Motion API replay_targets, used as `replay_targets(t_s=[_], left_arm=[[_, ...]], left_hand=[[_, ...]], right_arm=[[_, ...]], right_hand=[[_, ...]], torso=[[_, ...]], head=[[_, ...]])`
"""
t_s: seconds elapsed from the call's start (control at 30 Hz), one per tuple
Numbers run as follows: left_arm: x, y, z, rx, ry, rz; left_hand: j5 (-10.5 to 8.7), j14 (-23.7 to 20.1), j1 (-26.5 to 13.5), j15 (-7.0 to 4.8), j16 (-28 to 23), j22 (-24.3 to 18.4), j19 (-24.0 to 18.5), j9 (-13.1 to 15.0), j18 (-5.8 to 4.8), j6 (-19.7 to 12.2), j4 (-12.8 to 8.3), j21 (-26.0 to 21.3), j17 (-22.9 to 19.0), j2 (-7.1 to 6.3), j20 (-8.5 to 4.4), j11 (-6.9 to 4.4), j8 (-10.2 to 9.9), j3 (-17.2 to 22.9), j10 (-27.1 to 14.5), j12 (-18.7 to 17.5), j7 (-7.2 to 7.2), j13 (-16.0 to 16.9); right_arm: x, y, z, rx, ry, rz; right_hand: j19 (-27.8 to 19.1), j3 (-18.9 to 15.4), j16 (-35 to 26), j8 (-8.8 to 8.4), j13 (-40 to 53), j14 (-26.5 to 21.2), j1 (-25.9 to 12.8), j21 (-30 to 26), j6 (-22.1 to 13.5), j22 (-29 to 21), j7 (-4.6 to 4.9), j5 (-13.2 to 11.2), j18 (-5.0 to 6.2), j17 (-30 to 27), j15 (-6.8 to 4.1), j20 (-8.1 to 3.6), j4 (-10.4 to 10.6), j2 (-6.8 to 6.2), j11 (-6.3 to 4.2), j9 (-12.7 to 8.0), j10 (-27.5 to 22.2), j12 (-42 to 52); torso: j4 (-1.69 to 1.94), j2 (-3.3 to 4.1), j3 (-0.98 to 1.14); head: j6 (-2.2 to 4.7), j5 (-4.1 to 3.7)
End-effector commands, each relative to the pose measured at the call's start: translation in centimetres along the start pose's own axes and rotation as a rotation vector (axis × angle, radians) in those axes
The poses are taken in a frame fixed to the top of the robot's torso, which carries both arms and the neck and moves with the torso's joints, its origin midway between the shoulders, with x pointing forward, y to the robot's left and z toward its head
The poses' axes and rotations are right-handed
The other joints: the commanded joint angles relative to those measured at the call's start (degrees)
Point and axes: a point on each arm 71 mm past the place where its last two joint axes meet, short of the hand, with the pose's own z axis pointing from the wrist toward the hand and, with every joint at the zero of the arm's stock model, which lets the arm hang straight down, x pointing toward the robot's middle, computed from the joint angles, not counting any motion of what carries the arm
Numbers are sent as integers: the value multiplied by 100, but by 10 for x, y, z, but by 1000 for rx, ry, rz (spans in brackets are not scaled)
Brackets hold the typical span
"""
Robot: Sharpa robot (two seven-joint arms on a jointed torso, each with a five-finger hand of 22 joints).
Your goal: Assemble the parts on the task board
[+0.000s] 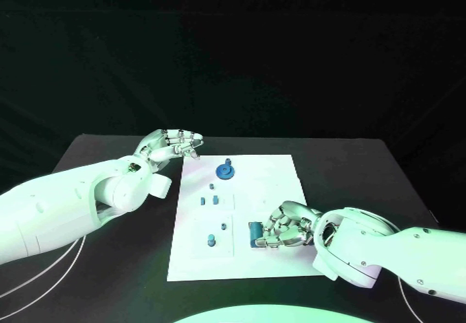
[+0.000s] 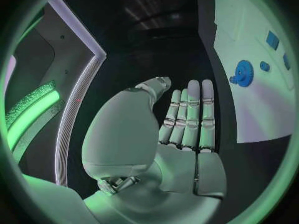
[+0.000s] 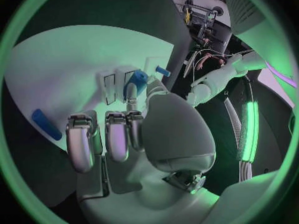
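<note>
Head view shows the white board [image 1: 272,168] in the middle of the black table [image 1: 369,168], with the right hand [image 1: 283,227] over its near right part. A small blue block [image 1: 254,234] sits right at this hand's fingertips, on the side away from its arm, and it looks long from front to back of the board. I cannot tell if the fingers truly pinch it or only touch it. In the right wrist view, a small blue piece [image 3: 136,79] sits at the tip of the right hand's thumb, touching it, with the other fingers [image 3: 81,139] curled in beside it, and a long blue bar [image 3: 46,124] lies flat on the board off to one side of those fingers. The left hand [image 1: 173,144] is at the far left corner of the board, well apart from the block, so the right hand is much nearer to it. The left hand holds nothing; in the left wrist view its fingers [image 2: 190,114] are stretched out straight and close together. A round blue gear [image 1: 224,172] stands near the left hand, just past its fingertips on the board. Five little blue pieces [image 1: 208,200] wait between the two hands. My guess is that the next move belongs to the right hand.
</note>
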Motion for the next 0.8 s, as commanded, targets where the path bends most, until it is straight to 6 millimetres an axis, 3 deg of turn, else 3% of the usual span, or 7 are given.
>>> replay_targets(t_s=[0.03, 0.5, 0.8], left_arm=[[2, 0, 0, 3, 16, -8], [1, 0, -1, -1, 14, -7], [1, 0, -1, -4, 15, -7]], left_hand=[[18, -37, -35, 13, 10, -9, -30, -5, 45, -53, 24, -20, 4, 20, -2, -9, 23, 4, -40, 20, 9, -5], [20, -95, -49, 27, 18, -28, -69, -2, 38, -61, 62, -71, 9, 61, 15, -2, 47, 20, -67, 58, 13, 0], [23, -146, -21, 35, 26, -39, -108, 1, 35, -63, 54, -108, 15, 67, 25, 2, 66, 39, -93, 78, 12, 1]], right_arm=[[3, -2, 2, 10, 17, -29], [-2, -9, 5, 43, -15, -21], [0, -9, 3, 32, 22, -20]], right_hand=[[588, 91, 24, -45, 1255, 481, 102, 26, 53, 1510, -11, 11, -81, 887, -57, -39, 7, 23, -43, -14, 406, 33], [588, 266, 32, -47, 1262, 486, 165, 26, 119, 1510, -30, 3, -81, 914, -69, -49, 22, 106, -58, -31, 412, 40], [588, 254, 31, -46, 1264, 486, 55, 26, 128, 1510, -26, -11, -81, 913, -70, -52, 27, 17, -57, -33, 413, 41]], torso=[[-2, -3, -4], [-7, -3, 4], [-7, -2, 4]], head=[[-7, 5], [-2, 14], [-8, 13]])
